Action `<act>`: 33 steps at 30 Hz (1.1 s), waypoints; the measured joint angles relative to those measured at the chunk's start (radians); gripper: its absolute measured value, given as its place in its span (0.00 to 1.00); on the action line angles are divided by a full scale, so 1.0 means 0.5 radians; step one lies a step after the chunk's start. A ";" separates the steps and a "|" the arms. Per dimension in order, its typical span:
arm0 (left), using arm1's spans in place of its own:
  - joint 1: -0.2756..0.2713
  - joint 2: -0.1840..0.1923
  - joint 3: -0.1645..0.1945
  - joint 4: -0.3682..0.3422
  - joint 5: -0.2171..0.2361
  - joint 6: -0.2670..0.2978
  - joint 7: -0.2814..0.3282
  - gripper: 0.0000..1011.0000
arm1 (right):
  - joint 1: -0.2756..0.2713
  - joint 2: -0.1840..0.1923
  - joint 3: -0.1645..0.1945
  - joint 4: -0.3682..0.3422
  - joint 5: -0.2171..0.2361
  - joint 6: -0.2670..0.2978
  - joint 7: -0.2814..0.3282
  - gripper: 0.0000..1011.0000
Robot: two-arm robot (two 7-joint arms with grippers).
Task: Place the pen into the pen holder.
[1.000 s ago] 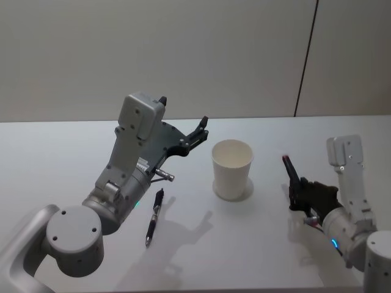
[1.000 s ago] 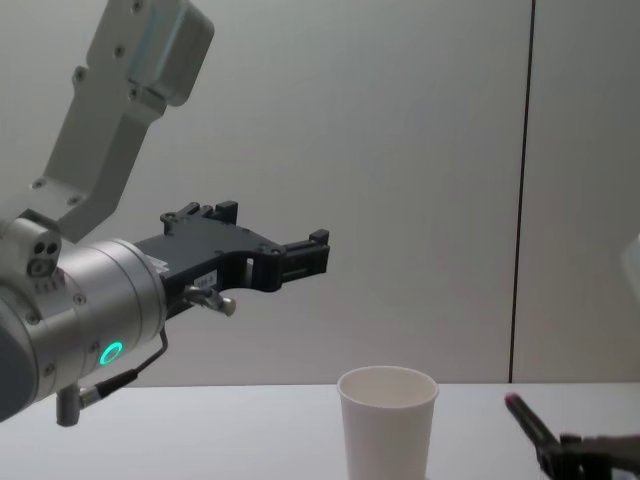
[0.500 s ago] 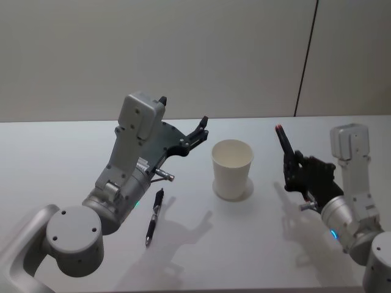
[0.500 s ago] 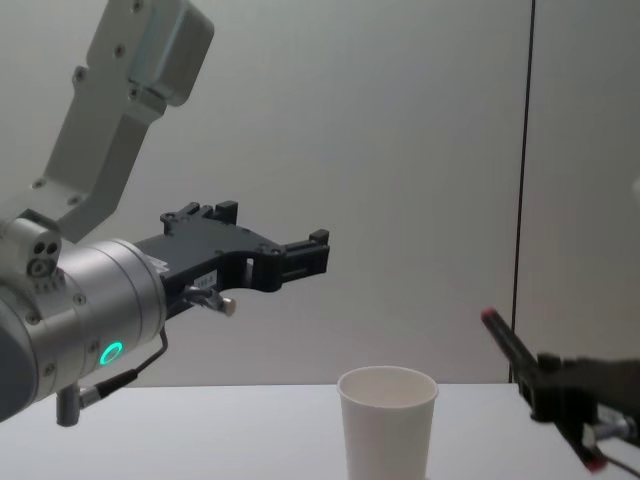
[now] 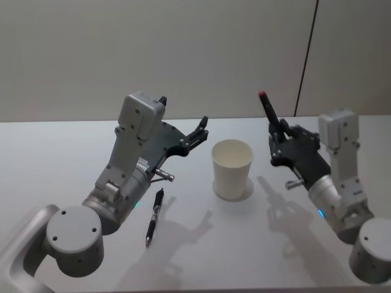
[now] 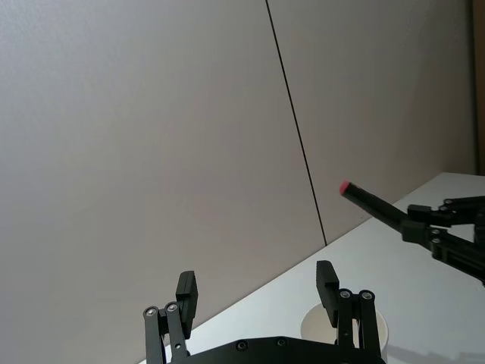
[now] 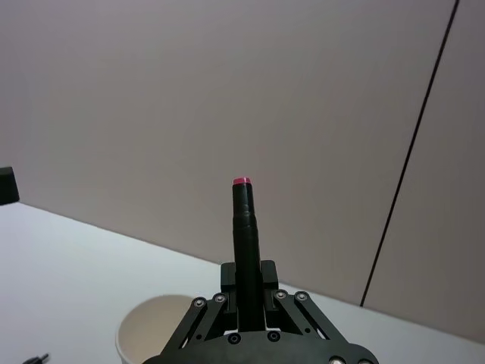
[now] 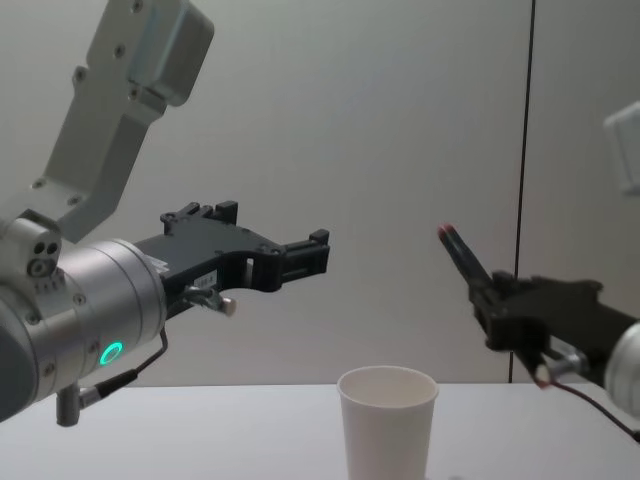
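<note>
Within right gripper [image 5: 278, 135] jaws, pen [image 5: 267, 110] half-hidden

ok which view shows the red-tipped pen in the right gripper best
The right wrist view: the red-tipped pen stands large, clamped in the right gripper. Head, chest and left wrist views show it from the side, smaller and tilted.
</note>
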 joint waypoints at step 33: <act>0.000 0.000 0.000 0.000 0.000 0.000 0.000 0.99 | 0.422 -0.184 -0.053 0.635 -0.172 -0.378 0.195 0.18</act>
